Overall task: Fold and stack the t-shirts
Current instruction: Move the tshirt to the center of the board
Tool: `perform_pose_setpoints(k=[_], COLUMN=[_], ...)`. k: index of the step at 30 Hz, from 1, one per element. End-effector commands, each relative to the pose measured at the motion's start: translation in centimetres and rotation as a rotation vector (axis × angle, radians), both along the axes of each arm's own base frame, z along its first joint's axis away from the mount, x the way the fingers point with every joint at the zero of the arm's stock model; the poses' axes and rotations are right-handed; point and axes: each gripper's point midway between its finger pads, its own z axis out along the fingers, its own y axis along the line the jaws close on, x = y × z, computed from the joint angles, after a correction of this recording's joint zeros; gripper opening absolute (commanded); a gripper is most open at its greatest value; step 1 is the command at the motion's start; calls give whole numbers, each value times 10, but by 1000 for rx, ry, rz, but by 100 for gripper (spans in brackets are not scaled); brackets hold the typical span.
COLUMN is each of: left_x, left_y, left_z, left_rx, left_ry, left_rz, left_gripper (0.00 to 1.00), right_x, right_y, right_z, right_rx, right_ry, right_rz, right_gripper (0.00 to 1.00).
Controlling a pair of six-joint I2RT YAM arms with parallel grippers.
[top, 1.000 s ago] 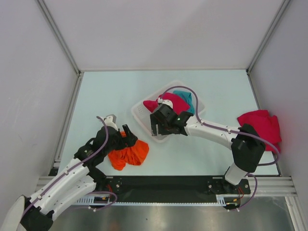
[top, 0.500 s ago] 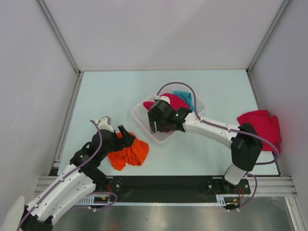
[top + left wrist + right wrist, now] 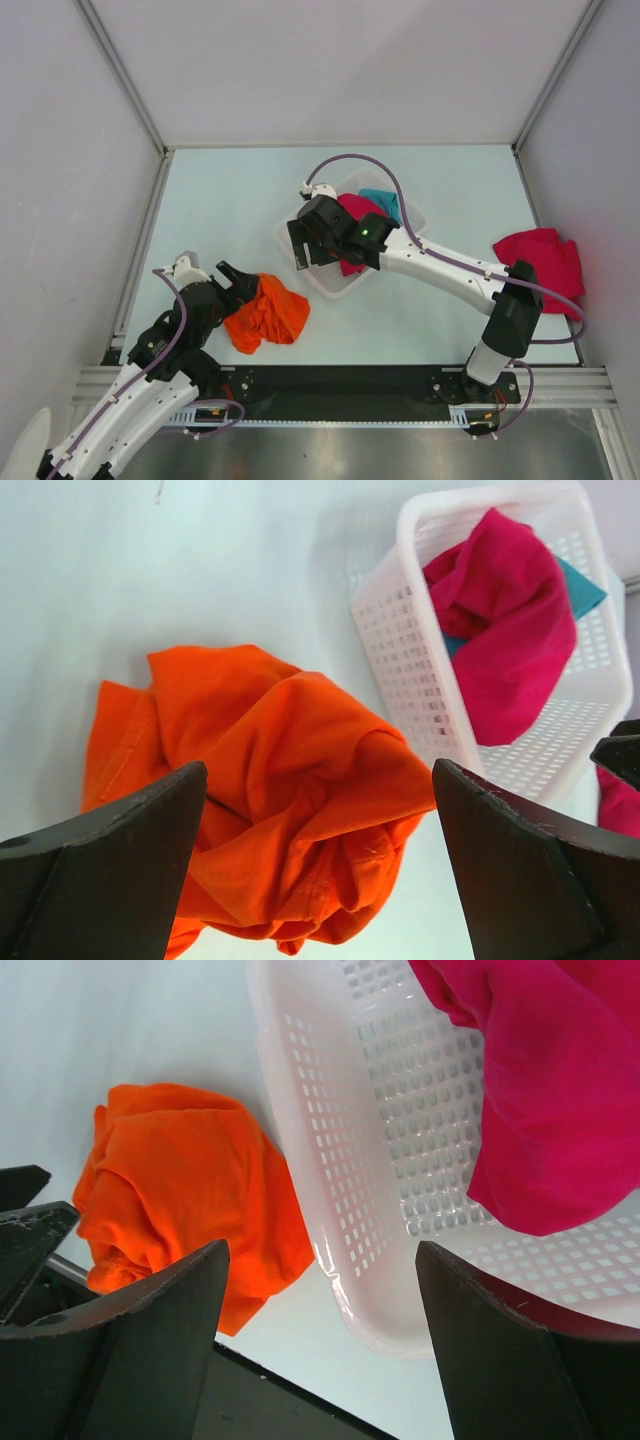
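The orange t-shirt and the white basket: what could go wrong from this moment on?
1. The orange t-shirt lies crumpled; the open left gripper aimed at it may pinch several layers and lift a bundle.
2. The open right gripper hangs over the rim of the basket, not over the magenta t-shirt; closing there could catch the mesh and drag the basket.

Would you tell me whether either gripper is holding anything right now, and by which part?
Nothing is held. The left gripper is open beside the orange t-shirt; the right gripper is open above the basket rim.
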Motion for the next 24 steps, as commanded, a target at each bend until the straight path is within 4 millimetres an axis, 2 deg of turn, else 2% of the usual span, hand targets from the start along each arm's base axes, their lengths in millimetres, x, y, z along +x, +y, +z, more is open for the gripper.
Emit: perform_pose_setpoints(k=[1, 10, 17, 24], left_x=[0, -4, -8, -9], left_y=[10, 9, 10, 2], left_z=[7, 13, 6, 24], left_rx=[14, 6, 17, -31], left_ry=[5, -5, 13, -19], left_rz=[56, 32, 24, -10], left_gripper=[99, 99, 99, 99], right_x=[-3, 0, -3, -1], right_y=[-6, -8, -6, -6], right_z=[-25, -81, -96, -98], right_rx=[-61, -125, -152, -169], right_ry=[30, 83, 101, 102], right_rz=[18, 12, 21, 18], right_gripper=[81, 81, 81, 80])
